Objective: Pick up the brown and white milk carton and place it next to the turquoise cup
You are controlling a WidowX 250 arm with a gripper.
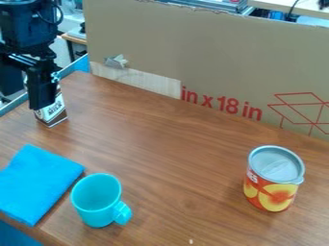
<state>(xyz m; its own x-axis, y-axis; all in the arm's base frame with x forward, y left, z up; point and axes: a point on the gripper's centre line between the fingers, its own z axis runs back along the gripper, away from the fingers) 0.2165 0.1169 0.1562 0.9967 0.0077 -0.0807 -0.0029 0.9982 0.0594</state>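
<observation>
Hanging in frt of carton (56,113) | jaws (42,103) | gap unclr, released or clenched on it: can't tell

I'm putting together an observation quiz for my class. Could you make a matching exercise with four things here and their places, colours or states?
1. Claw
2. Cloth
3. Mug
4. Can

A. Turquoise, open-topped
B. Lid on, near the view's right edge
C. By the brown-and-white carton
D. Blue, lying flat

Right pairs: 1-C, 2-D, 3-A, 4-B
</observation>
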